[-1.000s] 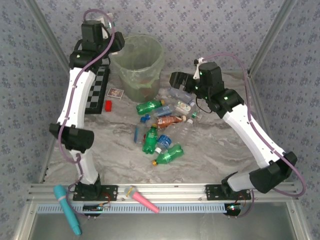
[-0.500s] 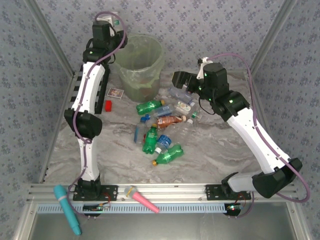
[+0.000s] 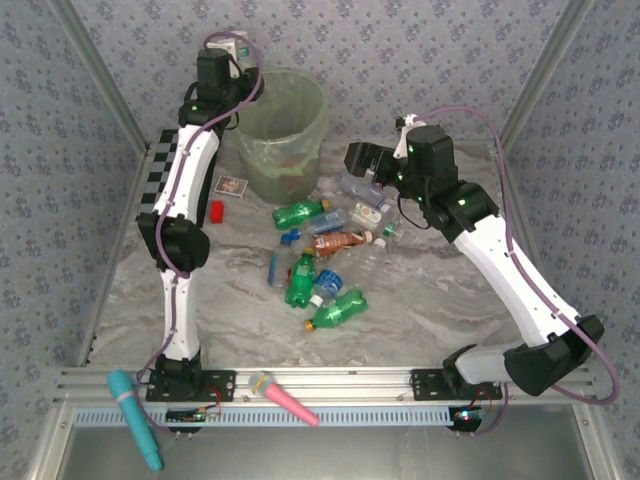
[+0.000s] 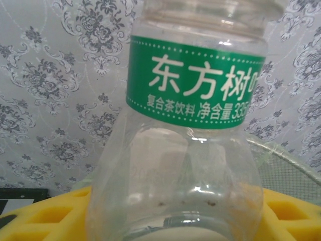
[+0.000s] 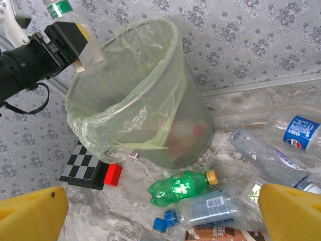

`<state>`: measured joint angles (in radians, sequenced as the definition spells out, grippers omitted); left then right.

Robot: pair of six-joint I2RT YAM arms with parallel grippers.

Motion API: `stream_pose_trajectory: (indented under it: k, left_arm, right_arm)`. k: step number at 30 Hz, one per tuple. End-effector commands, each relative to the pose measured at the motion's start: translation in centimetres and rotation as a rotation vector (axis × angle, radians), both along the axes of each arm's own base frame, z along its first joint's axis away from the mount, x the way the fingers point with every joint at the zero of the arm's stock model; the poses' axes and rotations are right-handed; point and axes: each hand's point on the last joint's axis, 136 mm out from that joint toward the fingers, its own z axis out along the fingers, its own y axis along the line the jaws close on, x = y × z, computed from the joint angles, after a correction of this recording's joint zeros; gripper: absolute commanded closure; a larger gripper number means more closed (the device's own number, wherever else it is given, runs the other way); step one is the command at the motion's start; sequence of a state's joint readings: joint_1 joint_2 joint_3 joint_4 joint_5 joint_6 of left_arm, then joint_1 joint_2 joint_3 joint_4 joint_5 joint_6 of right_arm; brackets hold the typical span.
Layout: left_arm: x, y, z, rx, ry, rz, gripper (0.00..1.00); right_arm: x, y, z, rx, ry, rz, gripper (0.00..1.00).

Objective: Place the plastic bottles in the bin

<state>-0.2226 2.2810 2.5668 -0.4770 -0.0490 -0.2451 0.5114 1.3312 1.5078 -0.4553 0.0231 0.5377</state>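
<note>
My left gripper (image 3: 228, 52) is raised at the bin's back left rim, shut on a clear bottle with a green label (image 4: 193, 125). That bottle stands between the yellow fingers (image 4: 42, 216). The right wrist view shows the same held bottle (image 5: 61, 8) above the bin's rim. The bin (image 3: 285, 125) is a round pale-green bucket lined with a thin bag (image 5: 135, 90). Several bottles lie in front of it: green ones (image 3: 300, 213) (image 3: 337, 308) (image 5: 183, 187), a brown one (image 3: 340, 242) and clear ones (image 5: 213, 210). My right gripper (image 3: 358, 158) (image 5: 160, 216) hangs open above them, holding nothing.
A chessboard (image 5: 83, 165) lies left of the bin, with a small red block (image 3: 216, 211) and a card (image 3: 231, 185) beside it. A teal tool (image 3: 135, 417) and a pink tool (image 3: 283, 396) rest on the front rail. Patterned walls close in the back and sides.
My left arm has come down and swung back and to the right, carrying the bottle to the bin's rim. The right arm has barely shifted.
</note>
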Motion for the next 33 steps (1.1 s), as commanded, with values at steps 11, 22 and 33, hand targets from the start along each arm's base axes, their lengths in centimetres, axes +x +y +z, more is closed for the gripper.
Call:
stream_pose_trajectory:
  k: [11,22,33]
  left_arm:
    - [-1.3,-0.6,4.2,-0.013,-0.087,-0.030,0.00]
    - [-4.5,-2.2,6.4,-0.035,-0.060,-0.066,0.00]
    - [-10.1,-4.7,3.4,-0.026,0.167,-0.135,0.00]
  right_arm:
    - [0.5,0.0,-1.6,0.010,0.048,-0.009,0.01]
    - [0.1,-0.1,-1.9,0.019,0.057,-0.005,0.01]
    - [-0.7,-0.5,-3.1,0.011,0.073,-0.010,0.01]
